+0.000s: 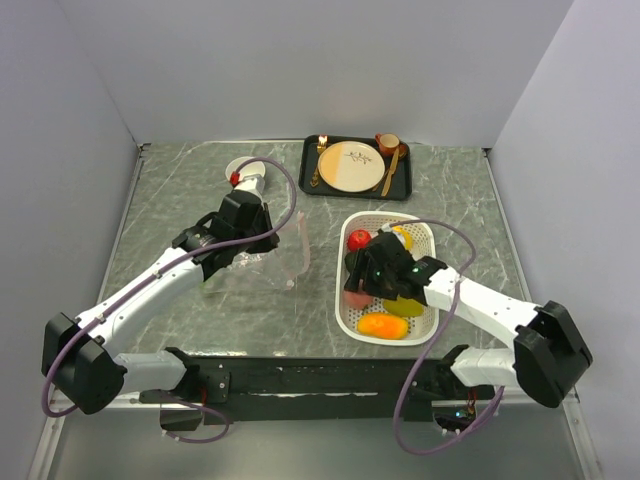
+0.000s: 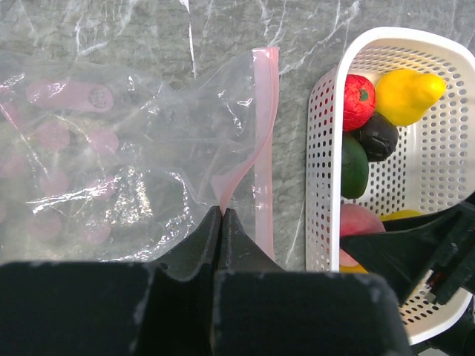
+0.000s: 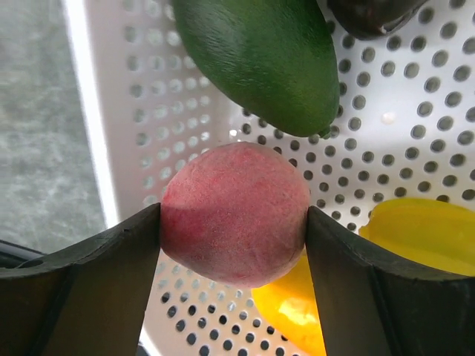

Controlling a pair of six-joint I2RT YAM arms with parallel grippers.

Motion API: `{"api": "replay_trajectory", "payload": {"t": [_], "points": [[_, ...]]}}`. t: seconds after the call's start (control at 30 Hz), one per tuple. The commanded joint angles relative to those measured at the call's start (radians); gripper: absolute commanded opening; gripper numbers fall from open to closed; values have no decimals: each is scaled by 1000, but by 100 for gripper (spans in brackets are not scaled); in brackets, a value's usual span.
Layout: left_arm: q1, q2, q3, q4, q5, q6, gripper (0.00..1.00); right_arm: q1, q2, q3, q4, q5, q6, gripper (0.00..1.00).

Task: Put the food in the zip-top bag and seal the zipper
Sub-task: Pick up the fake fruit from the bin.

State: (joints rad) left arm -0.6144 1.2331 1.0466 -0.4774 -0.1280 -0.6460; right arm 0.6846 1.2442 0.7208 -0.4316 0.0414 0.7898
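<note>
Ok so I'm on the loading step, first fruit by the look of it, since I can't make out any fruit inside the zip-top bag (image 2: 111, 163). It's lying flat on the table (image 1: 170, 190) left of the white basket (image 2: 324, 111), with its mouth facing the basket. My left gripper (image 2: 221, 215) is pinched tight on the upper lip of the zipper (image 2: 266, 111) and lifts it high off the other lip, so the mouth is wide open. My right gripper (image 3: 234, 222) is down in the basket with a finger pressed on each side of the peach (image 3: 236, 200), so I'd call that clamped. The peach sits low in the basket, just below the green fruit (image 3: 260, 59) and next to a yellow piece (image 3: 415, 230). Next I reckon it's lift straight up to clear the basket wall, swing left, and feed the peach in through the mouth. Honestly the left side already holds that lip high, the gap looks wide enough for a round fruit. Sealing comes way later.
</note>
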Motion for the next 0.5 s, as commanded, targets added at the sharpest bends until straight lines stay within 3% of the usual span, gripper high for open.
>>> {"api": "replay_trajectory", "payload": {"t": [0.0,0.3,0.47], "points": [[-8,-15,13,10,-9,20,1,4,-77,25,13,55,-11,27],[-16,-23,1,10,-13,19,1,4,-117,84,22,83,-20,27],[-27,-26,-7,16,-10,14,1,4,-118,107,125,35,-3,27]]}}
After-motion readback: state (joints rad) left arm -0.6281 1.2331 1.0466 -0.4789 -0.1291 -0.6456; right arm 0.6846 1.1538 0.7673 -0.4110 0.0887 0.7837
